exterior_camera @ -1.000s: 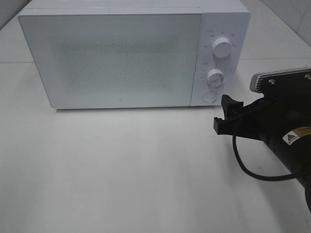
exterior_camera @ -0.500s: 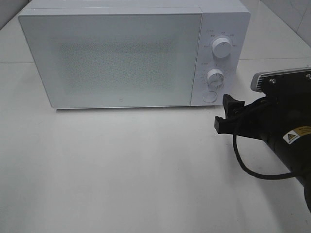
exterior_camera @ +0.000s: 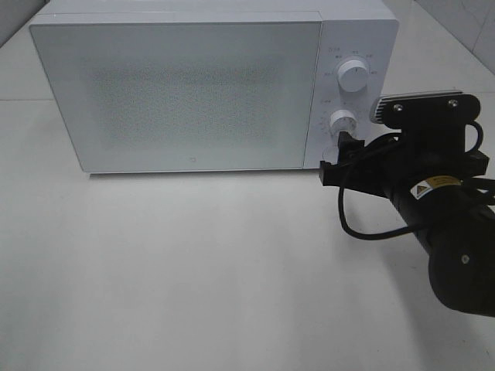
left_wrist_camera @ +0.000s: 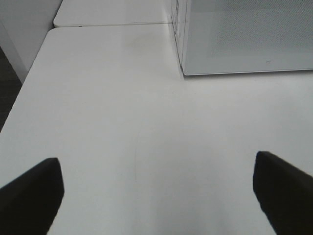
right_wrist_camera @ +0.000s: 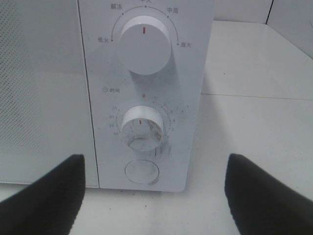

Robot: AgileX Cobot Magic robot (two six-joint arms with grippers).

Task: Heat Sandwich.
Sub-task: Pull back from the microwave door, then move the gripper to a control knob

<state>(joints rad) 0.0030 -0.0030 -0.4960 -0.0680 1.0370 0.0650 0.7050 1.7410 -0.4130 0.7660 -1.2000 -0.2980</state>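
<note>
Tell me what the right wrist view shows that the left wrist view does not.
Only the right wrist view: the upper knob, lower knob and round button on the microwave, ahead of the right gripper. Only the left wrist view: the microwave's side wall, the edge of the table, the left gripper. Both: the microwave's door, the table, open jaws.

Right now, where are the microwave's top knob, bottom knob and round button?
top knob (right_wrist_camera: pixel 144 45), right wrist view, on the middle of its white face.
bottom knob (right_wrist_camera: pixel 142 131), right wrist view, on its scuffed front.
round button (right_wrist_camera: pixel 142 172), right wrist view, on its flat centre.
</note>
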